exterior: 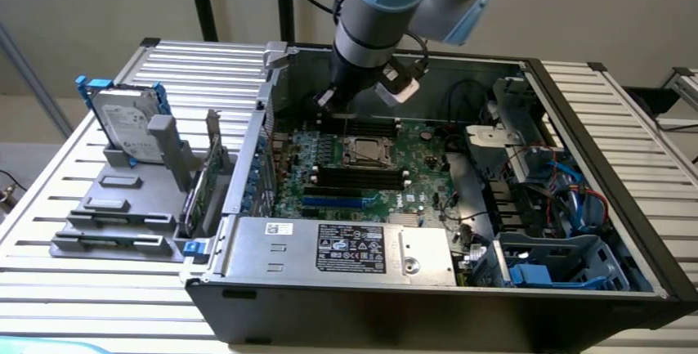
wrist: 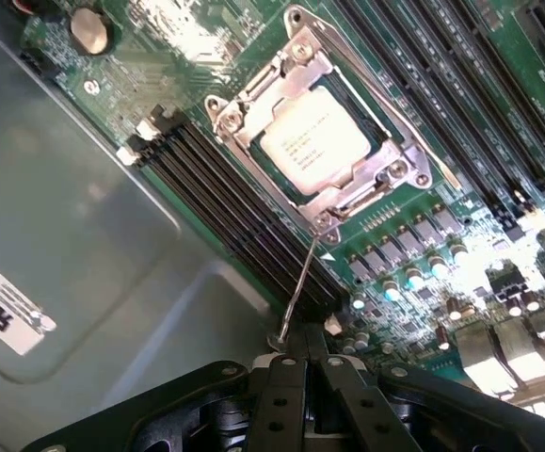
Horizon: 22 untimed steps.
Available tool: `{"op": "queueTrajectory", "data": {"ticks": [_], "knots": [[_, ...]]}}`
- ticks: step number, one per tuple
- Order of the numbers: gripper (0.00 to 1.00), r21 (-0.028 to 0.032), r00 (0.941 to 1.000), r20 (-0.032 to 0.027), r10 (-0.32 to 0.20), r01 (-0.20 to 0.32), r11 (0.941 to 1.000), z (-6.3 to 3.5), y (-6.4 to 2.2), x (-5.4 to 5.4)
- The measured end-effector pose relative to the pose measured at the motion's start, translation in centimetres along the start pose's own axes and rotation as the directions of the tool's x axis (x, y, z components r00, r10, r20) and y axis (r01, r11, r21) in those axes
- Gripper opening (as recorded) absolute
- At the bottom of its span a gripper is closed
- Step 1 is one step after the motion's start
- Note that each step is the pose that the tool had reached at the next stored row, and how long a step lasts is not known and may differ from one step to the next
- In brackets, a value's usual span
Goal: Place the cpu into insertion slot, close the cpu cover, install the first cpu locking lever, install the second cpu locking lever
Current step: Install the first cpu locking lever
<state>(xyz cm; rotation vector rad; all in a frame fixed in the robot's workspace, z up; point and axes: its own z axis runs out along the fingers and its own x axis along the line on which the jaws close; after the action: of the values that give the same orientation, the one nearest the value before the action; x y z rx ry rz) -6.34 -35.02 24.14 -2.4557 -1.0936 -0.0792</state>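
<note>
Noted silver-grey square cpu [wrist: 314, 141] seated in insertion slot [wrist: 377, 141] on green motherboard [wrist: 385, 226], cpu cover [wrist: 361, 184] lying flat over it. Found pincer [wrist: 300, 350] drawn narrow, tips at thin locking lever's [wrist: 300, 287] free end.

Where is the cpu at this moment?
The cpu lies flat near the middle of the green motherboard, framed by the window of the cpu cover, with banks of long black memory slots on either side.
</note>
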Motion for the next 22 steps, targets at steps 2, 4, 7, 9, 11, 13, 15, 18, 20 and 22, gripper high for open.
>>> {"op": "queueTrajectory", "data": {"ticks": [2,4,7,9,11,13,15,18,20,22], "knots": [[0.11,0.0001,1.0,0.0001,0.0,0.0,1.0,-0.09,0.45,0.4],[0.11,0.0002,1.0,0.0,0.0,0.0,1.0,-0.17,0.9,0.8],[0.11,0.0005,1.0,-0.0005,0.0,0.0,1.0,-0.26,1.52,1.3],[0.11,0.0004,1.0,-0.0002,0.0,0.0,1.0,-0.23,1.57,1.3],[0.11,0.0003,1.0,-0.0003,0.0,0.0,1.0,-0.16,1.62,1.3],[0.11,-0.0022,1.0,-0.0016,-0.001,0.001,1.0,-0.03,1.67,1.3],[0.11,-0.0098,1.0,-0.0026,-0.003,0.003,0.9999,0.09,1.68,1.2],[0.11,-0.0221,1.0,-0.0011,-0.006,0.006,0.9997,0.28,1.59,1.0],[0.11,-0.0248,1.0,0.0019,-0.005,0.005,0.9997,0.51,1.61,0.9],[0.11,-0.0257,1.0,0.0028,-0.005,0.005,0.9997,0.82,1.71,0.8]]}}
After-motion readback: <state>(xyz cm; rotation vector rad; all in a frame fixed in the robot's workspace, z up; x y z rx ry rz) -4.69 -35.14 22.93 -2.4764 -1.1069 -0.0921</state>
